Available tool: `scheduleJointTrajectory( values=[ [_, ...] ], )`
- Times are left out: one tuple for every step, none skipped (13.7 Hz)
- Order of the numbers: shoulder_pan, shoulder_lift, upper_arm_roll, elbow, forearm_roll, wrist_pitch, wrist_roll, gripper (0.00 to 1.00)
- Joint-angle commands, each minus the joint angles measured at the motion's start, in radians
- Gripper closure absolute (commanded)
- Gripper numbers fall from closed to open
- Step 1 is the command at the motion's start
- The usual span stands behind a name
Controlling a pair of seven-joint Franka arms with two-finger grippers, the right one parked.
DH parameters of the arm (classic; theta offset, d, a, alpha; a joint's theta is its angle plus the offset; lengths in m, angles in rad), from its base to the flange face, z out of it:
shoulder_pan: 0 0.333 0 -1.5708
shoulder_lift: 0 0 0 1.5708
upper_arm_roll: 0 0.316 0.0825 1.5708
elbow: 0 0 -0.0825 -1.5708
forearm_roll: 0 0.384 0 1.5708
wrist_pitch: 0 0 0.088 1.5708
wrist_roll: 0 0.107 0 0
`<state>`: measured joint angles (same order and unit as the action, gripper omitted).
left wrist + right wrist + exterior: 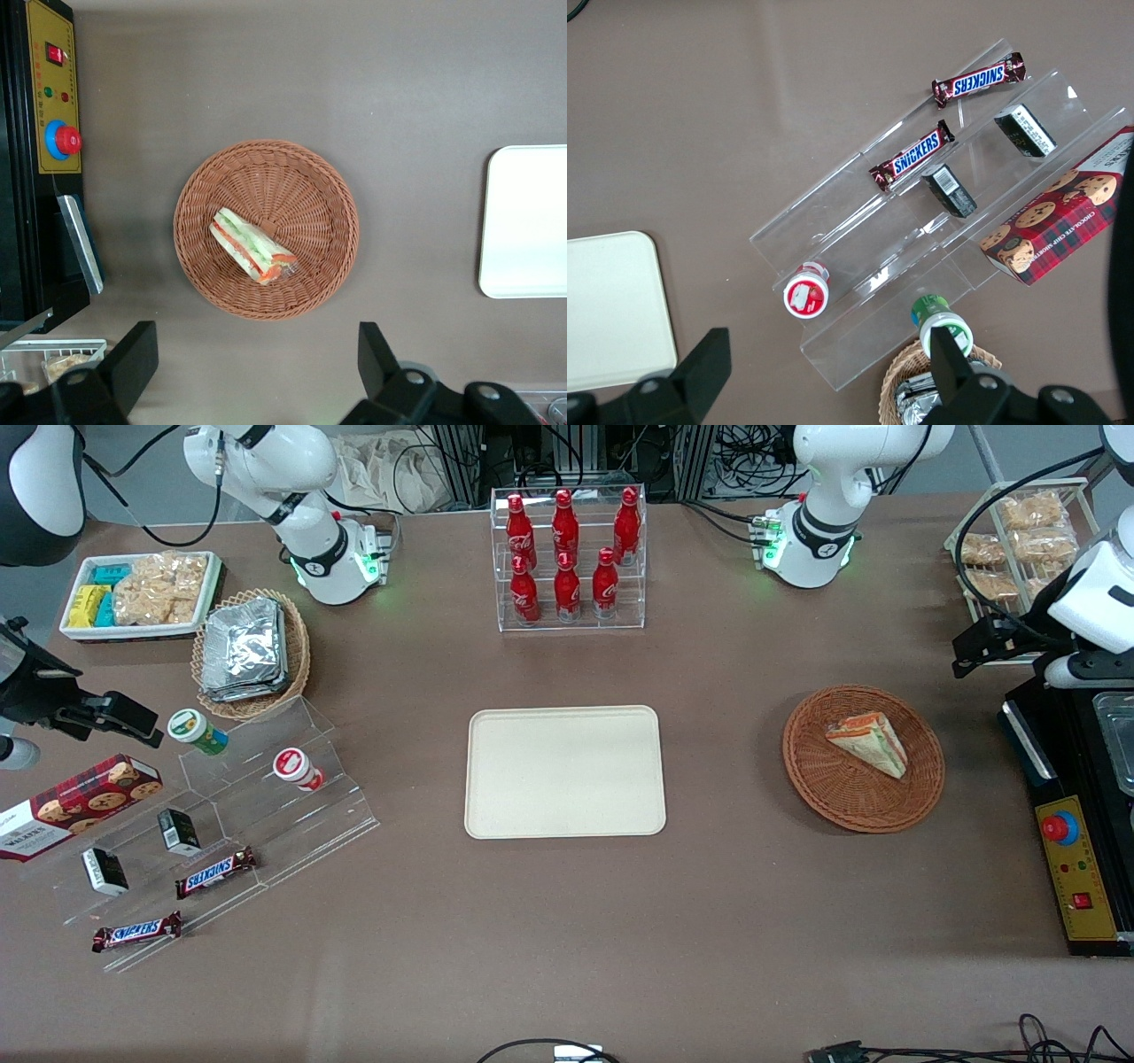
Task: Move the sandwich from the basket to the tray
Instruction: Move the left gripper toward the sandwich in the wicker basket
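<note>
- One sandwich [870, 742] is lying in the round brown wicker basket [864, 806], at the right of the front view, sitting near the basket's centre.
- Its long axis is running diagonally in the front view, from upper left to lower right; the white bread face is showing there, and the striped green, orange and red edge is showing in the left wrist view [252, 246].
- One cream tray [565, 771] is lying flat at the centre of the front view, well apart from the basket and bare.
- The left gripper [252, 367] is hanging high above the basket [266, 168], its two dark fingers [133, 354] spread wide and holding nothing.
- Six red cola bottles [565, 558] are standing in a clear rack at the top centre.
- Two Snickers bars [215, 872] are lying on the clear stepped stand at lower left, with two small dark boxes [180, 831] and two round cups [198, 731].
</note>
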<state>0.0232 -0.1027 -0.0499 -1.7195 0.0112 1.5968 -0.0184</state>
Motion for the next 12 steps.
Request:
scheduleJointTrajectory(
  values=[
    [-0.019,-0.006,0.016,0.014,-0.002,-0.062,-0.018,0.0],
    [-0.019,-0.002,0.015,0.021,-0.004,-0.069,-0.02,0.0],
    [-0.014,0.004,0.015,0.026,-0.005,-0.07,-0.018,0.0],
    [-0.011,0.006,0.018,0.026,-0.004,-0.07,-0.018,0.0],
    [0.0,0.008,0.018,0.025,0.003,-0.07,-0.02,0.0],
    [0.015,0.02,0.018,0.017,0.006,-0.069,-0.031,0.0],
    [0.017,0.024,0.018,0.005,0.009,-0.066,-0.07,0.0],
    [0.017,0.023,0.018,-0.023,0.009,-0.054,-0.095,0.0],
    [0.021,0.021,0.018,-0.043,0.009,-0.043,-0.104,0.0],
    [0.047,0.023,0.018,-0.07,0.009,-0.034,-0.124,0.0],
    [0.057,0.015,0.018,-0.11,0.01,0.004,-0.146,0.0],
    [0.06,0.002,0.019,-0.162,0.01,0.049,-0.17,0.0]
  ],
)
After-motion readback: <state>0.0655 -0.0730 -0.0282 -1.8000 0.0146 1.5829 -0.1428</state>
